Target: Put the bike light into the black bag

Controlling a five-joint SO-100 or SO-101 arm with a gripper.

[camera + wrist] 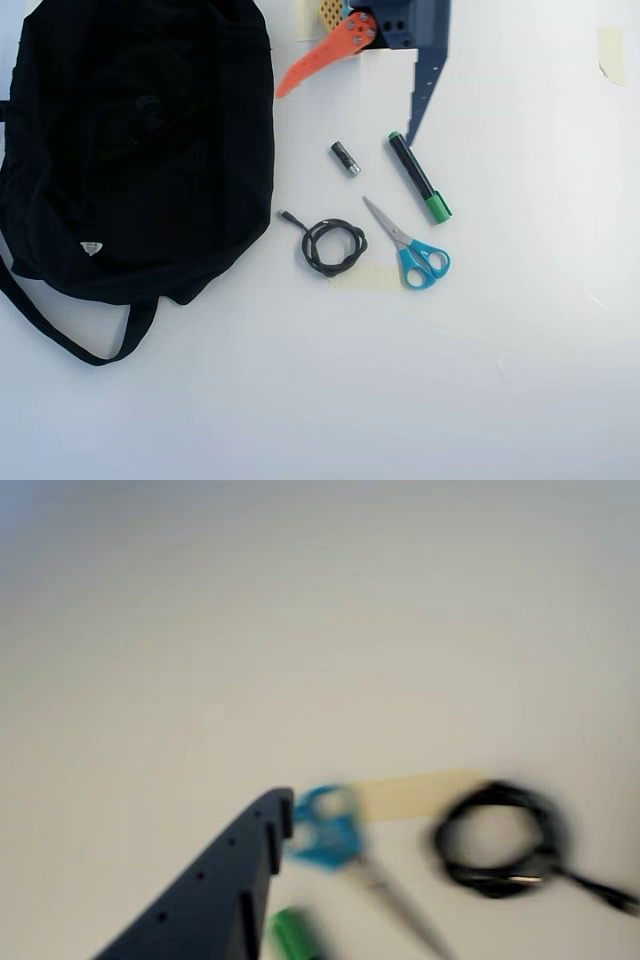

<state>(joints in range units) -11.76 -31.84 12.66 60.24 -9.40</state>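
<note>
The black bag (130,150) lies at the left of the overhead view, its strap (60,335) looping toward the bottom and a white triangular label (91,247) near its lower edge. The bike light does not show on the table. A faint small dark lump (148,105) sits on the bag's fabric, too dark to identify. My gripper (344,118) is at the top centre, right of the bag, open wide and empty, with the orange finger (305,68) toward the bag and the dark blue finger (425,90) above the marker. The wrist view shows only the blue finger (220,890).
Right of the bag lie a short black cylinder with a silver end (345,158), a black marker with a green cap (420,180), blue-handled scissors (412,250) and a coiled black cable (333,245). The blurred wrist view shows the scissors (325,830), cable (500,840) and beige tape (415,792).
</note>
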